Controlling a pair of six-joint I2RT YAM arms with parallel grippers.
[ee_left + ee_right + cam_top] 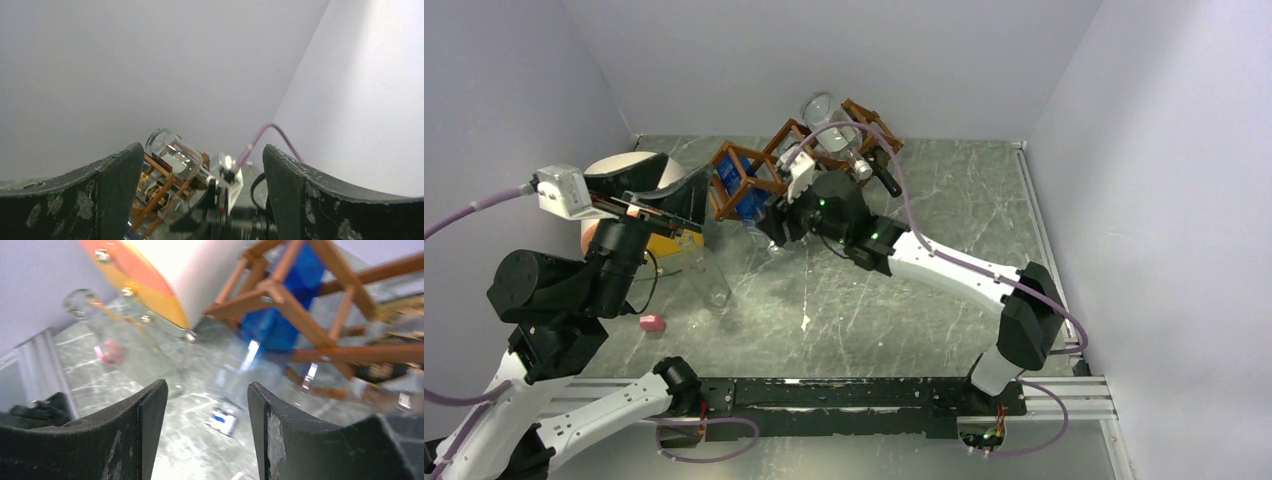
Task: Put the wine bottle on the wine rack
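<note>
The left arm (pixel 544 290) rises from its base at the near left with the elbow folded high. Its wrist is turned so that the left gripper (pixel 201 150) is held up and points right and toward the far side, its two fingers spread wide and empty. The right arm (pixel 954 265) reaches from its base at the near right, leftward and far, with the forearm low. The right gripper (pixel 207 385) tilts downward, its fingers standing partway apart.

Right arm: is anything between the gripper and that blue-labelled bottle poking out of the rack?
Nothing visible does. The blue-labelled bottle points its neck at the gap of the open right gripper. The wine rack surrounds only its far end.
</note>
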